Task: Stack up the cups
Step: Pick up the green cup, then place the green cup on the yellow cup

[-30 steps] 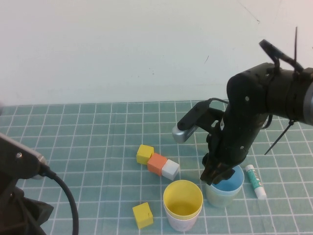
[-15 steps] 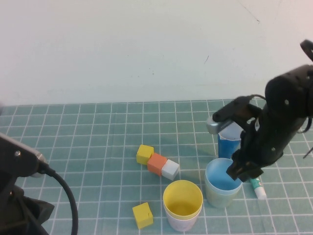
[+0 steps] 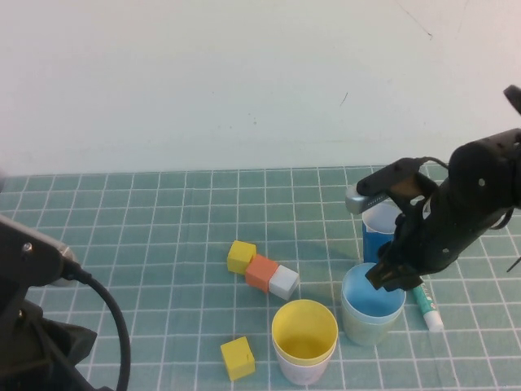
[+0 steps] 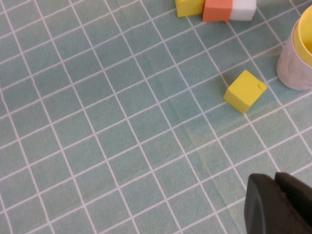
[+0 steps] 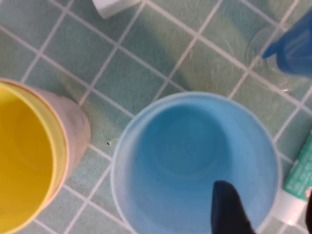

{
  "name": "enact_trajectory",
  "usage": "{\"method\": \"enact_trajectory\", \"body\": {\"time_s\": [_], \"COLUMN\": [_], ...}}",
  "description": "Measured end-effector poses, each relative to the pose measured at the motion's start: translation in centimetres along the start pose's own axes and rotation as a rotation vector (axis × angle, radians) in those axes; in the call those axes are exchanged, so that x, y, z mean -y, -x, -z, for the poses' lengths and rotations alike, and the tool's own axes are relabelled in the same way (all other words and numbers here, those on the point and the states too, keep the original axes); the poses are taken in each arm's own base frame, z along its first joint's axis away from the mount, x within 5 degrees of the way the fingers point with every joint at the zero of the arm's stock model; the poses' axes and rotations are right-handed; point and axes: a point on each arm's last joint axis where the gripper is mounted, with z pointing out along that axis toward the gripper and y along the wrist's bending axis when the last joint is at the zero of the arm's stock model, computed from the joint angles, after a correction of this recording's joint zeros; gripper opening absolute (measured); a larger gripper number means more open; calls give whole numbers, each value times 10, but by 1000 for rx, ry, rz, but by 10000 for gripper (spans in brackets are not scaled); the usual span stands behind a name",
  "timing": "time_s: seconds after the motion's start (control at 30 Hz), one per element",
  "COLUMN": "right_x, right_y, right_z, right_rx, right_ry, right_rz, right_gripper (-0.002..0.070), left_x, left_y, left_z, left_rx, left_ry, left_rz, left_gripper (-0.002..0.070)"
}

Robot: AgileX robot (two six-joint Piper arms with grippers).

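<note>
The yellow cup (image 3: 304, 329) sits nested in the pink cup (image 3: 303, 371) at the front of the mat. To its right stands the light blue cup (image 3: 372, 300), upright; its outer wall looks paler and I cannot tell if that is a second cup. My right gripper (image 3: 389, 277) hangs open over that cup's right rim. In the right wrist view one finger (image 5: 228, 209) is inside the light blue cup (image 5: 190, 156) and the other is outside the rim. My left gripper (image 4: 274, 179) is shut and empty over bare mat, far to the left of the pink cup (image 4: 291, 66).
A narrow dark blue cup (image 3: 379, 235) stands just behind the light blue one. A green and white tube (image 3: 426, 304) lies to its right. Yellow (image 3: 241, 256), orange (image 3: 261, 271) and white (image 3: 284, 282) cubes form a row; another yellow cube (image 3: 238, 358) lies front left.
My right arm swung from the light blue cup's left side to its right, uncovering the dark blue cup, then settled at the right rim. Its jaws widened slightly. The left arm stayed put.
</note>
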Motion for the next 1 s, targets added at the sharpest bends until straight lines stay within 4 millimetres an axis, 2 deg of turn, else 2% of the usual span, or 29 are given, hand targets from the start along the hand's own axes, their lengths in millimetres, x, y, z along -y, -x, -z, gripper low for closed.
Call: {"method": "enact_trajectory", "body": {"time_s": [0.27, 0.33, 0.47, 0.53, 0.67, 0.9, 1.0], "right_x": [0, -1, -4, -5, -5, -9, -22], "right_y": [-7, -10, -11, -11, -9, -6, 3], "right_z": [-50, -60, -65, -61, -32, 62, 90], "right_rx": [-111, -139, -151, -149, -121, 28, 89], "right_ry": [36, 56, 94, 98, 88, 41, 67], "right_rz": [-16, 7, 50, 66, 105, 191, 267], "right_gripper": [319, 270, 69, 50, 50, 50, 49], "left_x": [0, 0, 0, 0, 0, 0, 0], "left_y": [0, 0, 0, 0, 0, 0, 0], "left_z": [0, 0, 0, 0, 0, 0, 0], "left_rx": [0, 0, 0, 0, 0, 0, 1], "left_ry": [0, 0, 0, 0, 0, 0, 1], "left_rz": [0, 0, 0, 8, 23, 26, 24], "left_gripper": [-2, -1, -1, -1, -1, -2, -2]}}
